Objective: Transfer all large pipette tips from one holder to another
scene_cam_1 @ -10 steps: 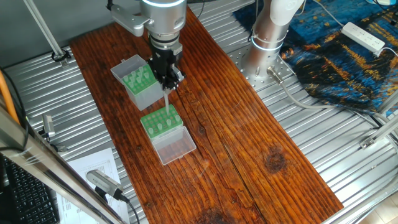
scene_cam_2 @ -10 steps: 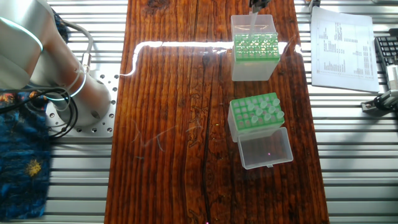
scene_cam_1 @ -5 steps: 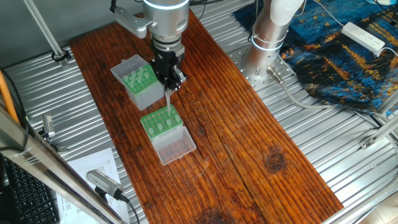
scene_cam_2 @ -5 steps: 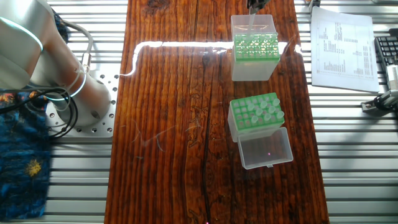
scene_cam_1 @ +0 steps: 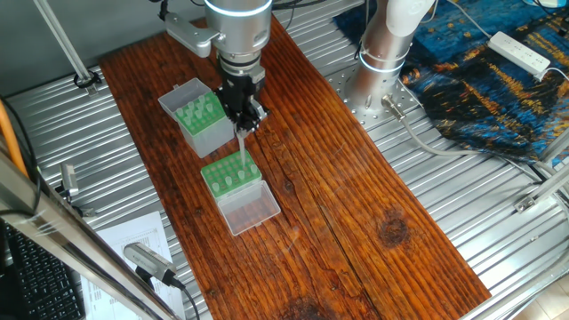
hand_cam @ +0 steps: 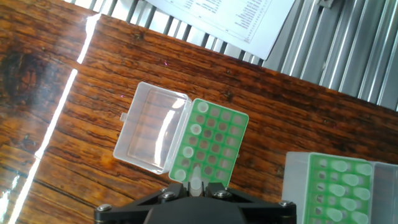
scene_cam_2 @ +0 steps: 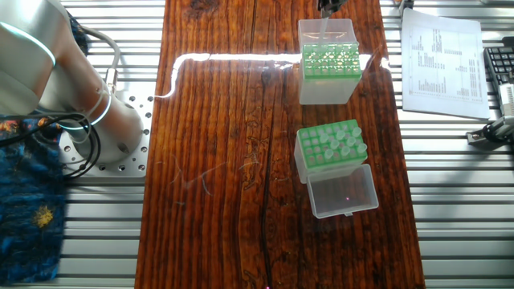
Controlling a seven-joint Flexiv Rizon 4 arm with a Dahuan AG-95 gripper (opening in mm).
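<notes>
Here, dark grained wooden tabletop (scene_cam_1: 338,196) on ribbed metal bench. Tall holder (scene_cam_1: 197,117), translucent grey walls, green hole plate, several pale tips standing in it. Similarly tall green rack (scene_cam_1: 231,174), clear lid (scene_cam_1: 249,209) hinged open from its top rim; hand view shows a few tips along one edge, most holes bare. Arm vertical above rack's near edge. Gripper (scene_cam_1: 243,124) closed on one pale tapered pipette tip (scene_cam_1: 241,144), point down, just over rack.
</notes>
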